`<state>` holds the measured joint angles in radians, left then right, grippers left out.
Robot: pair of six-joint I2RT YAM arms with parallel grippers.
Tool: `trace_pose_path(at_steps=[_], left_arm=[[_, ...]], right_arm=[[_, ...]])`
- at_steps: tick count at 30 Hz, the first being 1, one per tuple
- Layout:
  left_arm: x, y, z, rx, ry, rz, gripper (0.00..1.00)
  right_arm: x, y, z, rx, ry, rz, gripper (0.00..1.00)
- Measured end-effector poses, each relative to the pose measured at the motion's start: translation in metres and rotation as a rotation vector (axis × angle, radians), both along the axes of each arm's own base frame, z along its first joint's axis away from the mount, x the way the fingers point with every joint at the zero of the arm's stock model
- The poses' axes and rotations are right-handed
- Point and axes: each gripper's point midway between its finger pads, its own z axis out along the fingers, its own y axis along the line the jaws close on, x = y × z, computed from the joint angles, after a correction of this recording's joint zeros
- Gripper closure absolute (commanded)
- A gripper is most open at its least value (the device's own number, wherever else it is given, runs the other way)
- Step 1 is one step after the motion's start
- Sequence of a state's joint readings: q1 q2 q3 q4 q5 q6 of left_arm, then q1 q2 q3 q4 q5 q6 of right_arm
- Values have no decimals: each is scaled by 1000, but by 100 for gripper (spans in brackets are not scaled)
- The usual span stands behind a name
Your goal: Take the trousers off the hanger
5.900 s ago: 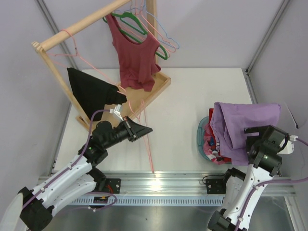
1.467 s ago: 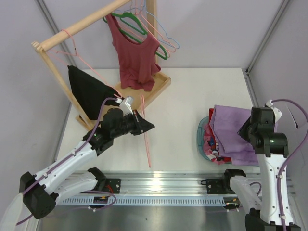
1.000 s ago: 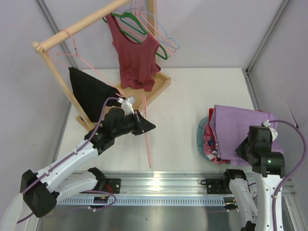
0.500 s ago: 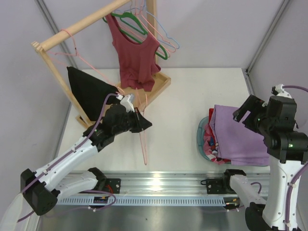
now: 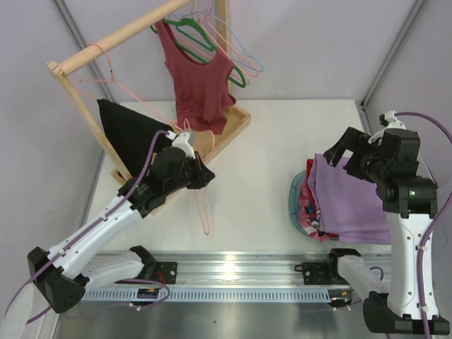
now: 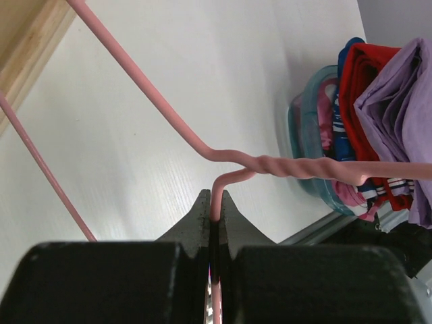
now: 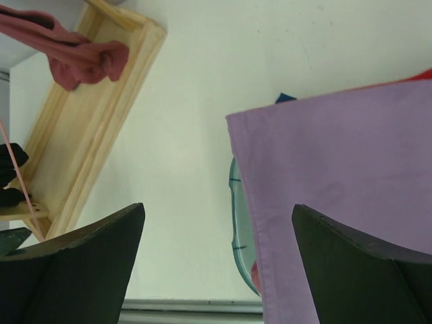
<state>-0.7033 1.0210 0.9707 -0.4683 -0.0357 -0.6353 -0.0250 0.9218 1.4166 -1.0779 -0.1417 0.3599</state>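
Note:
The lilac trousers [image 5: 357, 201] lie draped over the teal basket [image 5: 295, 201] at the right, off the hanger. They also show in the right wrist view [image 7: 337, 148] and the left wrist view [image 6: 398, 88]. My left gripper [image 5: 200, 176] is shut on the wire of the bare pale pink hanger [image 5: 205, 227], which hangs below it over the table. In the left wrist view the jaws [image 6: 214, 202] pinch the wire just below the twisted neck [image 6: 290, 165]. My right gripper [image 5: 347, 155] is wide open and empty above the trousers' left edge [image 7: 216, 229].
The wooden rack [image 5: 106, 42] stands at the back left, with its base tray [image 7: 88, 135]. On it hang a black garment [image 5: 131, 134], a maroon top [image 5: 198, 78] on a green hanger, a light blue hanger and other pink hangers. The basket [image 6: 304, 135] holds red and blue clothes.
My right gripper rose up and back off the trousers. My left gripper swung the pink hanger left and back toward the rack.

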Motion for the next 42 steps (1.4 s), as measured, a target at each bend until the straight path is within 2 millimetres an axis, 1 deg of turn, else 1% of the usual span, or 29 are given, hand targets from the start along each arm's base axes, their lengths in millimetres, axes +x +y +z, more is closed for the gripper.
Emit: trace_pose_path(at_steps=[3,6,8,11,16,18,19,22,25,28,30,33,38,40,42], left_arm=[[1,3,-2,14,1,16,100],[3,6,-3,25,-1,34,100],[4,8,-3,29,-4,42,100],[5,10,-4,35,-8,55,100],[6,11,-4,37,-7,63,100],[5,12,-3,33,-7,69,100],[5,12,-3,32,-5,71,100],[3,16,-3,35,3,86,100],[3,20,-3,27,32,127,100],[5,25,1,-15,68,220,100],[7,30,1,-47,93,288,100],[8,35,3,-85,128,366,100],[10,42,11,-158,175,492,100],[12,44,15,-179,196,535,100],[15,43,17,-195,221,575,100]], right_arm=[[8,5,3,6,-38,23,1],[16,10,1,16,-52,44,1],[23,16,-2,22,-56,71,1],[33,31,-4,26,-61,127,1],[48,61,-4,16,-87,219,1],[53,68,-5,12,-96,234,1],[54,73,-7,10,-96,248,1],[56,80,-16,3,-100,260,1],[56,86,-32,0,-104,278,1],[53,94,-47,-14,-121,315,1],[49,103,-50,-27,-156,356,1],[44,117,-44,-42,-227,417,1],[38,145,-17,-58,-374,511,1],[34,159,-12,-75,-410,552,1],[31,174,-12,-95,-431,593,1]])
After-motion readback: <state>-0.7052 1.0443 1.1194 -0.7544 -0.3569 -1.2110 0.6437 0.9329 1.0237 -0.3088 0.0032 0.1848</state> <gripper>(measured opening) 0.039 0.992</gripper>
